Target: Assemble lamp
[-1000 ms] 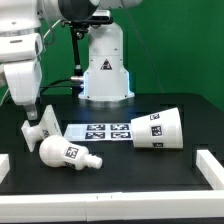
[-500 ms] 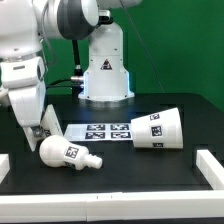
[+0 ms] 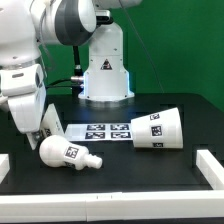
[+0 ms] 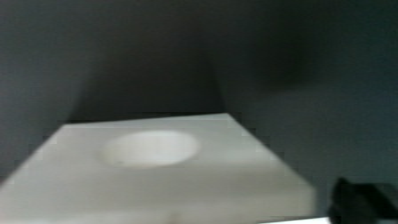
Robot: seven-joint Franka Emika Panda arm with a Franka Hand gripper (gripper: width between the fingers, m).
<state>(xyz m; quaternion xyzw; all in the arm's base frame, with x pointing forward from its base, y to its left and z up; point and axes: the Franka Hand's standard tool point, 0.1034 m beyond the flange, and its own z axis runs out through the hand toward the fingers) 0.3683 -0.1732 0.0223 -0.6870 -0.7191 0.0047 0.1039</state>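
Lowered a little more, the gripper [image 3: 34,128] is seen right at the base [image 3: 52,124]; whether anything is gripped cannot be told. The bulb [image 3: 66,152] is laid just beside the base, the shade [image 3: 158,130] well apart.

The bulb [image 3: 62,152] and shade [image 3: 158,130] look like smooth white plastic on a matt black table [image 3: 135,172].

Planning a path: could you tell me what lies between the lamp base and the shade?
The marker board lies flat between the base and the shade, as the exterior view shows.
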